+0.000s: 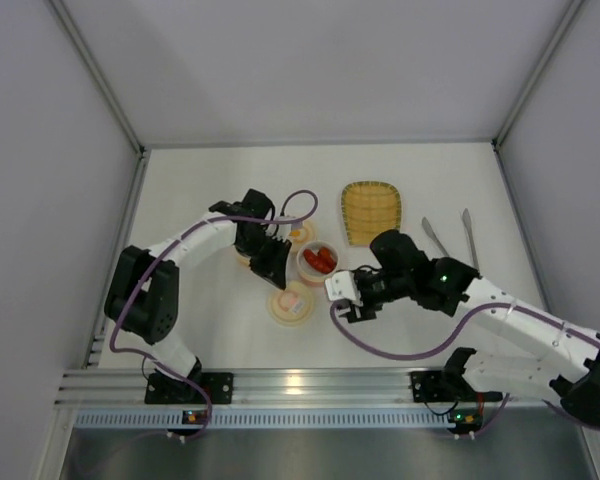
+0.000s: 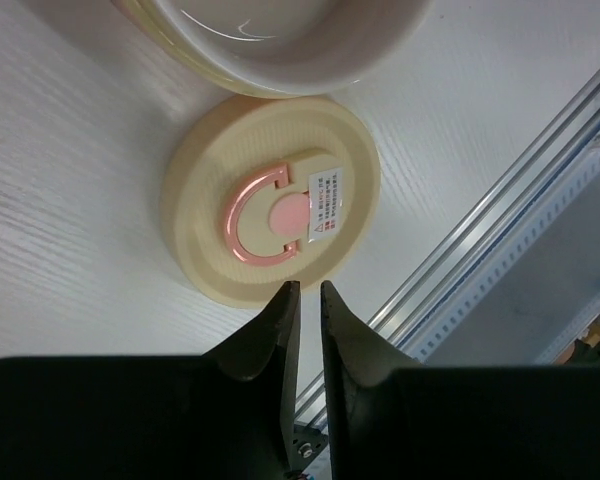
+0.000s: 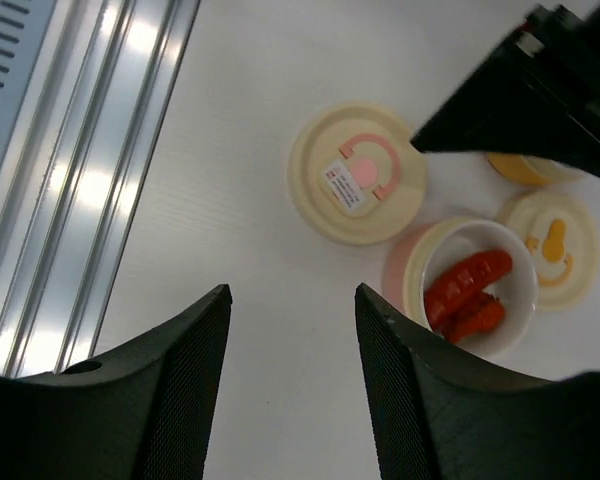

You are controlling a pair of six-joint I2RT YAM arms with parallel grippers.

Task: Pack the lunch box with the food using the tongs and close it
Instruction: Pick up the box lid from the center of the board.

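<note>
While the only writing in sight is on a small white sticker (image 2: pixel 325 205) on the round cream lid (image 2: pixel 272 212), its red print and red warning triangle are too small to read from either wrist camera. That sticker sits just beside the lid's pink centre disc, which is half-ringed by a pink handle, and the lid lies flat on the white table (image 1: pixel 210 200) near the aluminium rail (image 2: pixel 500 250).

The left gripper (image 2: pixel 303 290) hangs just over the lid's near edge, its black fingers (image 2: pixel 270 340) parted only by a thin slit and gripping nothing. The right gripper (image 3: pixel 292 295) hovers over bare table, released, with its fingers spread well apart and nothing between them.

Just beside the lid stands the lunch box (image 3: pixel 395 268), a round bowl that is pink outside and white inside, uncovered. It holds the food: a red sausage (image 3: pixel 470 278) and, touching it, an orange-red piece (image 3: pixel 477 318). No sushi roll shows in any view.

A smaller cream lid (image 3: pixel 552 245) with an orange keyhole-shaped mark lies beside the bowl, and the left arm (image 3: pixel 540 90) partly covers another cream and orange item behind it.

In the overhead view the tongs (image 1: pixel 435 237) lie on the table, well apart from both grippers, to the right of the woven yellow tray (image 1: pixel 370 212).
</note>
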